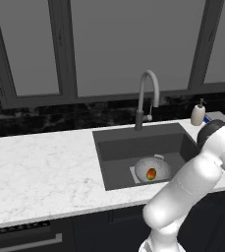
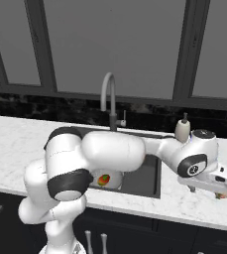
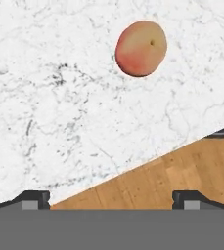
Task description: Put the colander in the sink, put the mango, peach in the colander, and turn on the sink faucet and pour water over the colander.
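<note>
The gripper point(image 3: 111, 197) hung wide open and empty above the counter point(image 3: 59, 122), its two dark tips apart near the counter's front edge, wooden floor point(image 3: 157, 185) showing beyond that edge. One peach point(image 3: 141, 48) lay alone on bare marble ahead of the tips, back from the edge, with open stone on every side. In the right base view the hand point(image 2: 215, 182) reached out past the sink's right rim, a sliver of the peach point(image 2: 222, 195) showing under it. One colander point(image 1: 152, 169) sat on the floor of the sink point(image 1: 115, 150) (toward its front), one mango point(image 1: 151, 173) inside it. One faucet point(image 1: 146, 98) rose behind the basin, its spout arched over it, and one pump bottle point(image 1: 198, 114) stood at the back right. The long counter left of the sink lay open.
</note>
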You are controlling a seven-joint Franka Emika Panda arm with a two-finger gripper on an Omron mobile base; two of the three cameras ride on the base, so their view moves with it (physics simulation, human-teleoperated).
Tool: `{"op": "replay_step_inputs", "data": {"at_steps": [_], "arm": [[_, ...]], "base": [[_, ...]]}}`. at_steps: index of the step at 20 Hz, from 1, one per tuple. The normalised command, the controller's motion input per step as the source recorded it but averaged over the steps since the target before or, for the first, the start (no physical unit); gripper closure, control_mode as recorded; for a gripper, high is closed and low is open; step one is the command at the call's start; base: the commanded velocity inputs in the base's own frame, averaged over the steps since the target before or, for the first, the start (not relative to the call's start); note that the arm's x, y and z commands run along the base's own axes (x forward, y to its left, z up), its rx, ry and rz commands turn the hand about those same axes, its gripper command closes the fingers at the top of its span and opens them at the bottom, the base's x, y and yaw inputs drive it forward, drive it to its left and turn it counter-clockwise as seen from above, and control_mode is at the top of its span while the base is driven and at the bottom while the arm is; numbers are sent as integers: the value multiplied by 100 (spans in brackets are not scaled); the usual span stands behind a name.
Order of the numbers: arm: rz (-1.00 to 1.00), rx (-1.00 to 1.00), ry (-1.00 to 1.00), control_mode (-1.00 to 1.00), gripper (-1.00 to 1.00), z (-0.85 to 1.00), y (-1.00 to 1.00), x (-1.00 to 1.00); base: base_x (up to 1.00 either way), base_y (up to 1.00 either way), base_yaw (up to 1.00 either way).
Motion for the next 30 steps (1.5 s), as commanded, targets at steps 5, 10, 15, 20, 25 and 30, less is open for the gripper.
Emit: {"op": "replay_step_inputs", "data": {"at_steps": [5,10,15,20,25,30], "arm": [[-12,9,-4,-100,-100,-2,-48,35],[-14,10,0,-100,-100,-9,-24,47],[-18,7,2,-100,-100,-9,-18,28],[-20,1,0,-100,-100,-35,-5,1],[-19,0,-3,-100,-100,-33,-1,13],[-19,0,-3,-100,-100,-29,-13,21]], "base": [[0,0,0],[0,0,0],[0,0,0],[0,0,0],[0,0,0],[0,0,0]]}}
